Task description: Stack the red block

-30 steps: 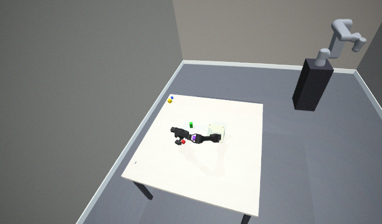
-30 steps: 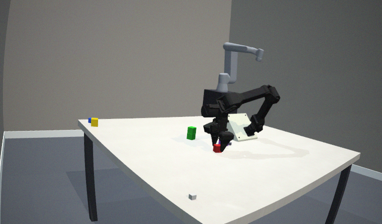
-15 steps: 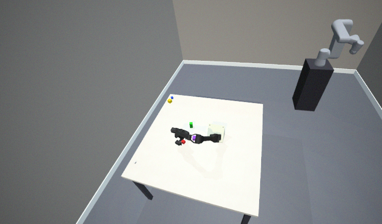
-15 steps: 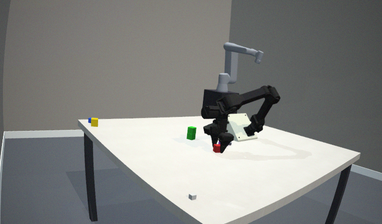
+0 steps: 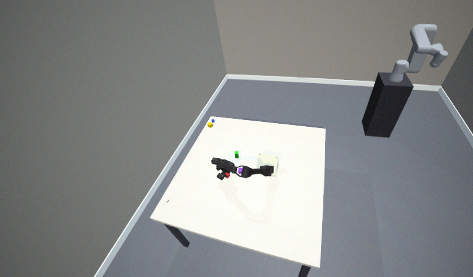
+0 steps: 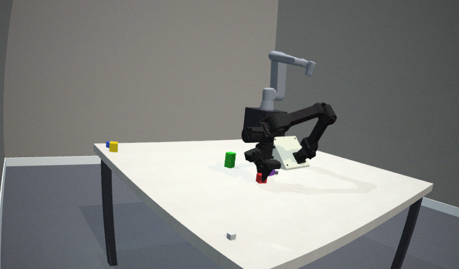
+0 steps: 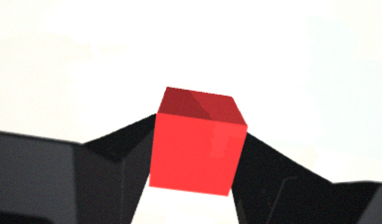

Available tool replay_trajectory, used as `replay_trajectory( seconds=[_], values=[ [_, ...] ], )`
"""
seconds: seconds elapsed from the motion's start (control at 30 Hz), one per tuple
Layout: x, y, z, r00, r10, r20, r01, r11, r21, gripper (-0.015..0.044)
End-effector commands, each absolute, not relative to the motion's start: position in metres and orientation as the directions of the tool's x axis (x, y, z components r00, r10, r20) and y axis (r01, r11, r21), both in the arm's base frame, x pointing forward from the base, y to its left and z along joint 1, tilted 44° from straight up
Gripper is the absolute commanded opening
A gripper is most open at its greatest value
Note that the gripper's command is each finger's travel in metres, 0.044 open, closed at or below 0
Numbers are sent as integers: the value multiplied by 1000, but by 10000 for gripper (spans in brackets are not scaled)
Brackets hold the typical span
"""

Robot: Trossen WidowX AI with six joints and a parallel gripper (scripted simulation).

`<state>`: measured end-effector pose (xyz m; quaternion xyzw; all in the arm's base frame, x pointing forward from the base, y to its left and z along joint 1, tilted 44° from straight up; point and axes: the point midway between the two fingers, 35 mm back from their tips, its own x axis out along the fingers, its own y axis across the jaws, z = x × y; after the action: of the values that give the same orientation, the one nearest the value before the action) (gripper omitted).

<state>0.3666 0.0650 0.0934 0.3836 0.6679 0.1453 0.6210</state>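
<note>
The red block [image 5: 227,175] [image 6: 259,179] [image 7: 196,154] sits on the table [image 5: 296,204] [image 6: 189,191], upright, with a finger against each side in the wrist view. My gripper [image 5: 225,175] [image 6: 262,177] [image 7: 194,127] points down and is shut on the red block. One finger hides part of the block in the exterior view. The green tower [image 5: 236,154] [image 6: 229,159] is two green blocks high and stands upright, a short way from the gripper, to its left in the exterior view. The tower does not show in the wrist view.
A purple block [image 5: 240,170] [image 6: 271,173] lies close behind the gripper, under the arm. A pale tilted panel [image 5: 266,159] [image 6: 285,143] stands by the arm's base. Yellow [image 5: 209,124] [image 6: 113,146] and blue [image 5: 213,120] [image 6: 107,144] blocks lie at a far corner. A grey cube [image 6: 230,236] lies near an edge.
</note>
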Motion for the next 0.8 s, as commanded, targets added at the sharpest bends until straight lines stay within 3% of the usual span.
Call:
replay_trajectory(
  seconds=[0.0, 0.07, 0.2, 0.77],
  values=[
    [367, 65, 93, 66, 695, -716, 334, 661, 672, 111],
    [367, 65, 93, 66, 695, -716, 334, 661, 672, 98],
    [367, 59, 99, 65, 694, -717, 334, 662, 671, 0],
    [361, 4, 155, 64, 691, -720, 336, 664, 668, 0]
  ],
)
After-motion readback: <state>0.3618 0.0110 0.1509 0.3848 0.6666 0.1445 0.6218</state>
